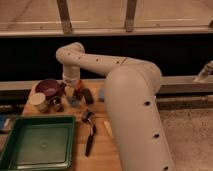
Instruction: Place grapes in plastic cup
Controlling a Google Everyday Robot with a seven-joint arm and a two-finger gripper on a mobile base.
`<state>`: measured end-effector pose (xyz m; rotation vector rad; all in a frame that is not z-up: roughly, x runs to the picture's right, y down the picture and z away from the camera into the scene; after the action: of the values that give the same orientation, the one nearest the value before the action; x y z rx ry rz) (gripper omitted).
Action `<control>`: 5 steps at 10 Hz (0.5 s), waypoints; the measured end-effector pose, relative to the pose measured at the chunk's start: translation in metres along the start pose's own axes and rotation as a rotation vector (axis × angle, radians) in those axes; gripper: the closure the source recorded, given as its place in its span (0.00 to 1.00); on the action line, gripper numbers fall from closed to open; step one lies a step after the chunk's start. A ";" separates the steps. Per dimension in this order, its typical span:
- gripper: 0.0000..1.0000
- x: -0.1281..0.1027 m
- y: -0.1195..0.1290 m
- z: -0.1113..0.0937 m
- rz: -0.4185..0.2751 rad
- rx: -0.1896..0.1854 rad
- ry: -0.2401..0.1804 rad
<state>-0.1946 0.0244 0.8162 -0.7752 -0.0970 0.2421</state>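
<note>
White and thick, the robot's arm (pixel 127 95) bends in from the right and comes down over the back of the wooden table (pixel 100 150), with the gripper (pixel 71 91) hanging at its end well above a cluster of small dishes. The jaws are drawn together; the arm's wrist hides most of them, and nothing can be seen between them. The grapes cannot be made out anywhere in this view. Just below the jaws, partly covered by them, sits the plastic cup (pixel 74 101), a small blue shape on the table. Left of the jaws stands a dark red-purple bowl (pixel 49 88), and further left and nearer the camera a white cup (pixel 38 102) with a small metal cup (pixel 56 104) beside it. Immediately right of the jaws lies a dark oblong object (pixel 88 96). In front of the jaws, toward the camera, a long dark-handled utensil (pixel 90 134) lies on the wood, with a pale slim piece (pixel 107 128) to its right. A green tray (pixel 37 145) fills the near left corner.
</note>
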 end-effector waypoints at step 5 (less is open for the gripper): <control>1.00 -0.007 -0.002 0.023 -0.018 -0.041 0.035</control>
<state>-0.2053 0.0369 0.8338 -0.8185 -0.0755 0.2100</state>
